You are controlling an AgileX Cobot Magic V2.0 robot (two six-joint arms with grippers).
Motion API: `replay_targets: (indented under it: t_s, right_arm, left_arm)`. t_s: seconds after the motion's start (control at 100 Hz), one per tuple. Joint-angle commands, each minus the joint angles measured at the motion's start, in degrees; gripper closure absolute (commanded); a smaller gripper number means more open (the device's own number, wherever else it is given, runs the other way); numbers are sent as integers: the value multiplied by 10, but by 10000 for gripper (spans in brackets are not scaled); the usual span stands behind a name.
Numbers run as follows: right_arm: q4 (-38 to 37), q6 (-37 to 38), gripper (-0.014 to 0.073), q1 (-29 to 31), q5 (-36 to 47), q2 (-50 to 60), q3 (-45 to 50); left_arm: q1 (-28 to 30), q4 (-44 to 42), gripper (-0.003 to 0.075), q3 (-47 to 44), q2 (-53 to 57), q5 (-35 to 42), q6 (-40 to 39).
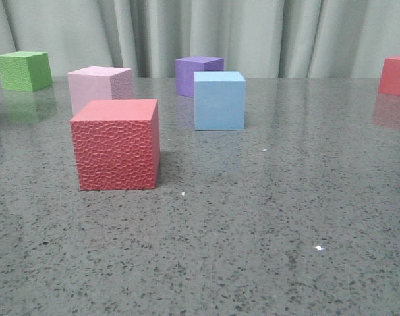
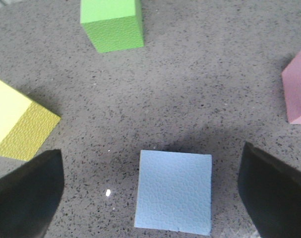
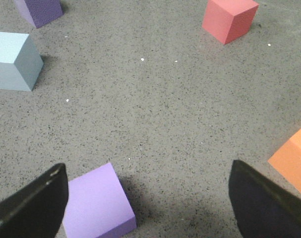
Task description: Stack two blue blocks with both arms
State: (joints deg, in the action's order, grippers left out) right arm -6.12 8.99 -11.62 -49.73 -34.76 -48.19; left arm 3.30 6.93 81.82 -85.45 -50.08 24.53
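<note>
Left gripper [image 2: 150, 198], spread wide and empty, straddles one blue block [image 2: 173, 191], while the equally open, empty right gripper [image 3: 148, 203] sits well off the other blue block [image 3: 14, 60].

Pale grey-green pleated curtain [image 1: 265, 33] hangs behind a glossy, dark-speckled grey stone table [image 1: 252, 230]

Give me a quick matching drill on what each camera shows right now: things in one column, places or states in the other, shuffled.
Things:
1. blue block
2. lilac cube
3. red cube
4. left claw

Places or states:
a. nearest the front camera
b. open, nothing gripped
c. centred between the left claw's fingers
d. beside one finger of the right claw

Pairs: 1-c, 2-d, 3-a, 4-b
</note>
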Motion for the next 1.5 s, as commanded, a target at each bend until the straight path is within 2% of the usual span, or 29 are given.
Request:
replay_targets:
  t_s: [0.0, 1.49]
  right_arm:
    - [-10, -3, -52, 4, 45, -1, -13]
    - [-10, -3, -52, 4, 45, -1, -13]
  left_arm:
    - [1, 25, 39, 21, 20, 21, 13]
    - [2, 43, 39, 15, -100, -49, -5]
